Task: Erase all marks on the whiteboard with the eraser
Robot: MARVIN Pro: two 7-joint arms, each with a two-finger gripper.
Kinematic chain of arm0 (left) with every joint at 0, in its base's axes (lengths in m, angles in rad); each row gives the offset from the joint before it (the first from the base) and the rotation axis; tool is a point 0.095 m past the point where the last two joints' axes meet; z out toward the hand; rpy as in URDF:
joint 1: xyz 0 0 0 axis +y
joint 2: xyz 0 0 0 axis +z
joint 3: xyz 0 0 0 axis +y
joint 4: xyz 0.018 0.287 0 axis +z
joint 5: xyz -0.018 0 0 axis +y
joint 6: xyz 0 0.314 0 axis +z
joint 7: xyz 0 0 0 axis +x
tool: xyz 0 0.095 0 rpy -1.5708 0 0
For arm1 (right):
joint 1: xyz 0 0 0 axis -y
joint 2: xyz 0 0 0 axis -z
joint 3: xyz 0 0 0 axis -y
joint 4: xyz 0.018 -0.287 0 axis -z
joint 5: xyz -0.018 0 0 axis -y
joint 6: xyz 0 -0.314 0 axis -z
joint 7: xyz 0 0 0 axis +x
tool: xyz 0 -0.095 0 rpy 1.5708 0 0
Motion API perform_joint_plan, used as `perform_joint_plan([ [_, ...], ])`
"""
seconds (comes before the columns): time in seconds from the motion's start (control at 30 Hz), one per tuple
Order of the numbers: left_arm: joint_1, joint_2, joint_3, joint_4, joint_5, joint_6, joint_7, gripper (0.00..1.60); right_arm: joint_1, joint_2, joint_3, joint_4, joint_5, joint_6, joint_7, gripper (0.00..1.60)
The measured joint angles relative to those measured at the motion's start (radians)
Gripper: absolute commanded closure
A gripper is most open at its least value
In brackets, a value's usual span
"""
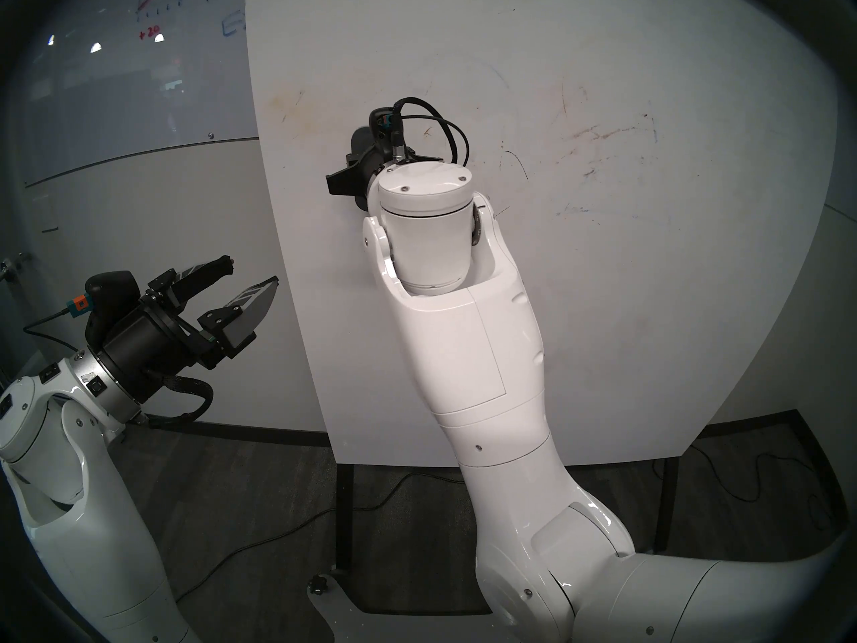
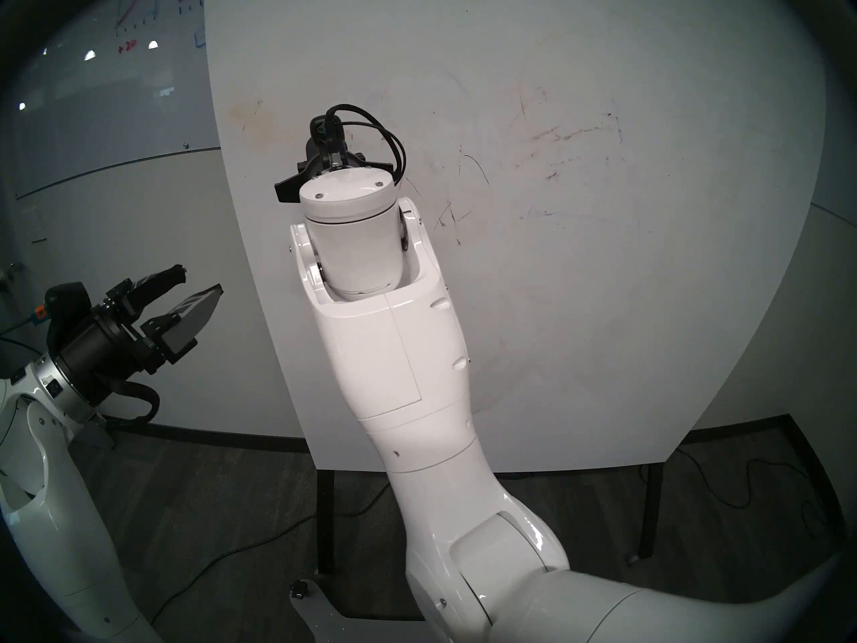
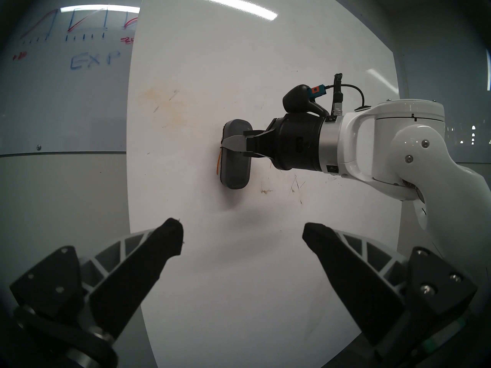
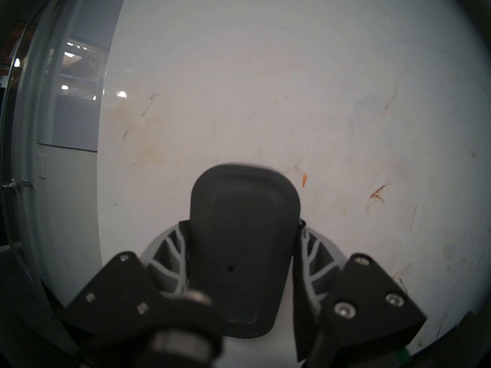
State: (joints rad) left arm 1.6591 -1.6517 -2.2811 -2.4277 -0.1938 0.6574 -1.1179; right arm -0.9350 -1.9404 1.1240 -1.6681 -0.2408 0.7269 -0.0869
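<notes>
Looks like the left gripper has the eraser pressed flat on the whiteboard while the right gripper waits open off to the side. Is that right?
The arms are swapped. The right gripper is shut on the eraser, pressed flat against the whiteboard, as the left wrist view shows. The left gripper is the one waiting open off to the side, holding nothing.

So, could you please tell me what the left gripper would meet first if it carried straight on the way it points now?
Probably the whiteboard: the open left gripper faces its bare surface near the left edge, below the eraser held by the right gripper. Depth is unclear.
</notes>
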Motion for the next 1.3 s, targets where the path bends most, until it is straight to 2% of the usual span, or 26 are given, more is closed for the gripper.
perform_joint_plan([
  [0.33,0.000,0.000,0.000,0.000,0.000,0.000,0.000,0.00,0.019,-0.013,-0.033,0.083,-0.049,-0.064,-0.069,1.60],
  [0.7,0.000,0.000,0.000,0.000,0.000,0.000,0.000,0.00,0.042,-0.027,-0.042,0.166,-0.084,-0.117,-0.132,1.60],
  [1.3,0.000,0.000,0.000,0.000,0.000,0.000,0.000,0.00,0.056,-0.025,-0.056,0.213,-0.127,-0.176,-0.188,1.60],
])
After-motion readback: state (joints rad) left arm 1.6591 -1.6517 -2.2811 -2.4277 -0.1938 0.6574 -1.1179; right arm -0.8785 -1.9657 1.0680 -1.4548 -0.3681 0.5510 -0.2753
